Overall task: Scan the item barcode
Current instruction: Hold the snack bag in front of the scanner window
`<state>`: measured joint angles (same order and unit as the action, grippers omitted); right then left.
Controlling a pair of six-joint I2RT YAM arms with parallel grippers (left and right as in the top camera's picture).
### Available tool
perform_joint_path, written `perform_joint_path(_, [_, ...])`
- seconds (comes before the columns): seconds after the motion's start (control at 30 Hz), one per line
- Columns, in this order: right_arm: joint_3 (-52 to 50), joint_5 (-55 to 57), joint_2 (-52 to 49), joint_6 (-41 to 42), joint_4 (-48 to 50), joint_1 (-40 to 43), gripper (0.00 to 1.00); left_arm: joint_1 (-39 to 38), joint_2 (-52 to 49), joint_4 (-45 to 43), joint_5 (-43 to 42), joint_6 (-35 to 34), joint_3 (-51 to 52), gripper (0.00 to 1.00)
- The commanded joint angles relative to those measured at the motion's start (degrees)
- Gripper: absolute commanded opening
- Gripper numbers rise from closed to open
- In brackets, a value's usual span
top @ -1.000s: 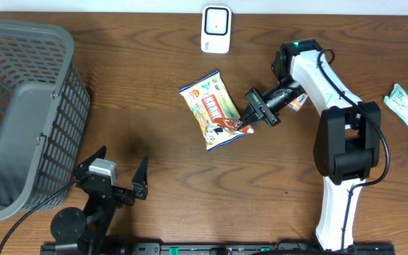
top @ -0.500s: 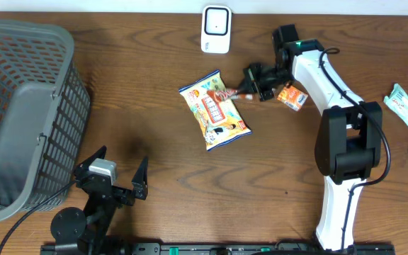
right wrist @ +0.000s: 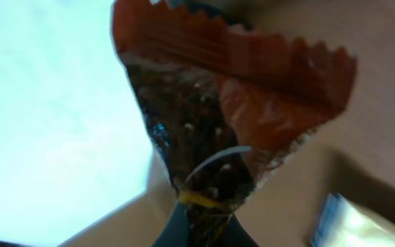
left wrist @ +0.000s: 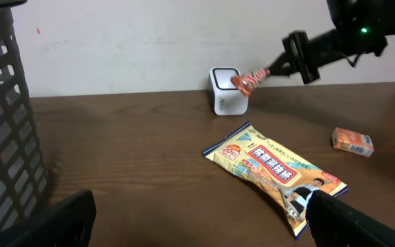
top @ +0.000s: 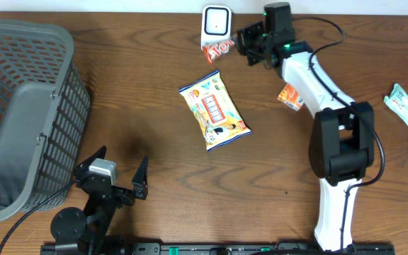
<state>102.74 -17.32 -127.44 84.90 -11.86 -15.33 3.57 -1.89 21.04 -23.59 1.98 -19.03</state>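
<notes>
Two grippers: how does each one stand?
— The right gripper (top: 238,42) is closed tight on a small red packet (top: 217,48), pinching it by one end. The left gripper (top: 123,157) is spread wide and holds nothing, raised over the near left part of the table (top: 140,78).

Where is the packet, then?
— Up at the far edge, held in the air near the white scanner (top: 216,20). From overhead it overlaps the scanner's lower corner. Whether the two touch, I cannot tell.

Does the left wrist view add anything?
— It sees them from the side: the red packet (left wrist: 249,79) is lifted off the table, level with the upper part of the scanner (left wrist: 225,92), with the right gripper (left wrist: 280,66) reaching in from the right. Its own fingers (left wrist: 362,223) sit wide apart at the bottom corners.

And the right wrist view?
— The red packet (right wrist: 232,96) fills it: zigzag-cut top edge, crinkled foil, narrowing down into the jaws. A white blur lies behind it on the left.

What else is on the table?
— A yellow snack bag (top: 214,117) lies flat mid-table, an orange box (top: 291,96) is beside the right arm, and a grey basket (top: 20,113) stands at the left.
</notes>
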Motion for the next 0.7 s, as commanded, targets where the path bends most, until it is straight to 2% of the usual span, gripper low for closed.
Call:
perform_joint_path(0.0, [0.31, 13.51, 1.62, -2.27, 3.48, -2.58, 0.02, -0.22, 0.11, -0.07, 0.31, 0.79, -0.31, 0.98])
perform_joint_path(0.27, [0.31, 24.44, -0.7, -2.27, 14.45, -3.89, 0.02, -0.22, 0.11, -0.07, 0.33, 0.79, -0.31, 0.98])
perform_joint_path(0.43, [0.39, 23.54, -4.76, -2.14, 22.69, -2.86, 0.02, -0.22, 0.11, -0.07, 0.31, 0.79, -0.31, 0.98])
perform_joint_path(0.67, [2.38, 21.79, -9.4, -0.74, 23.69, -2.34, 0.02, -0.22, 0.11, -0.07, 0.31, 0.79, -0.31, 0.98])
